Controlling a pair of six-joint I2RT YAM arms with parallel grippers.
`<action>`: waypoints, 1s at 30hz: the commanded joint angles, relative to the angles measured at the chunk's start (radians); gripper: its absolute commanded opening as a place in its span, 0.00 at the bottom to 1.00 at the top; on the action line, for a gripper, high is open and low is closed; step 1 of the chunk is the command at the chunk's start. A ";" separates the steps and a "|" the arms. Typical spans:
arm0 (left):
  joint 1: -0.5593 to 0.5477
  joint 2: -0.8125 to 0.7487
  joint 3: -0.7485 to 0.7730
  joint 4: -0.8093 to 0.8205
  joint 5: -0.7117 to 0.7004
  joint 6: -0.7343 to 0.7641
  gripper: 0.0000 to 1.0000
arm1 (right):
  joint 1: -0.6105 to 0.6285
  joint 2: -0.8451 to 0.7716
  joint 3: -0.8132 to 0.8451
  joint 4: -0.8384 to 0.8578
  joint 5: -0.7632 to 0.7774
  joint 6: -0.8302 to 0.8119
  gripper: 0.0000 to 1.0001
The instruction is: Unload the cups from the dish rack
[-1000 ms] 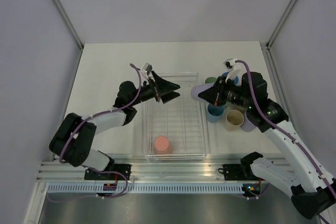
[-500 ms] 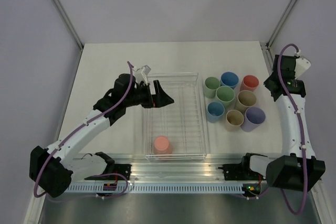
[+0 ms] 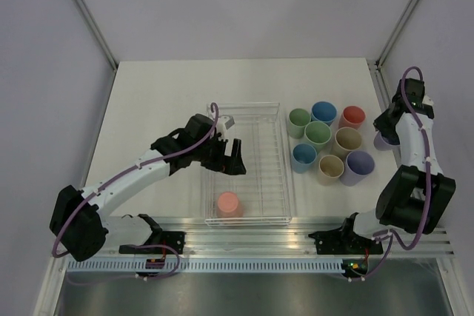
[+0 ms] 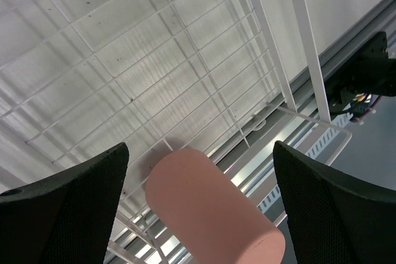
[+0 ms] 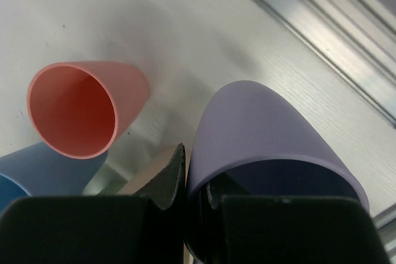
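From above, my left end effector [image 3: 230, 162], spread wide, hangs over the dish rack [image 3: 255, 104]. The only cup inside, the salmon cup [image 3: 228, 203], stands below and ahead of it, well apart from my right end effector [image 3: 384, 137]. At the left wrist, it lies centred between my fingers [image 4: 62, 214], its axis slanting across the view. At the right wrist, that end effector pinches the wall of a lavender cup [image 5: 266, 122].

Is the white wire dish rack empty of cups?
No, a salmon pink plastic cup stands in the dish rack near its front edge.

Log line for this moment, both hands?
left hand: open, facing salmon cup in dish rack | right hand: shut on lavender cup
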 commanded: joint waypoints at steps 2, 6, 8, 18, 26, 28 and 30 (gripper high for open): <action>-0.047 0.011 0.043 -0.025 -0.026 0.086 1.00 | -0.005 0.088 -0.035 0.060 -0.165 -0.026 0.01; -0.080 0.019 0.035 -0.033 -0.024 0.101 1.00 | -0.002 0.136 -0.064 0.081 -0.185 -0.034 0.01; -0.092 0.028 0.029 -0.037 -0.026 0.111 1.00 | 0.006 0.171 -0.072 0.090 -0.183 -0.039 0.01; -0.132 0.036 0.034 -0.063 -0.026 0.126 1.00 | 0.016 0.200 -0.097 0.113 -0.179 -0.036 0.01; -0.146 0.044 0.060 -0.083 -0.039 0.123 1.00 | 0.016 0.163 -0.057 0.078 -0.151 -0.039 0.34; -0.147 0.048 0.072 -0.093 -0.044 0.124 1.00 | 0.018 0.148 -0.043 0.064 -0.151 -0.039 0.39; -0.152 0.053 0.083 -0.100 -0.047 0.127 1.00 | 0.016 0.130 -0.032 0.055 -0.157 -0.037 0.44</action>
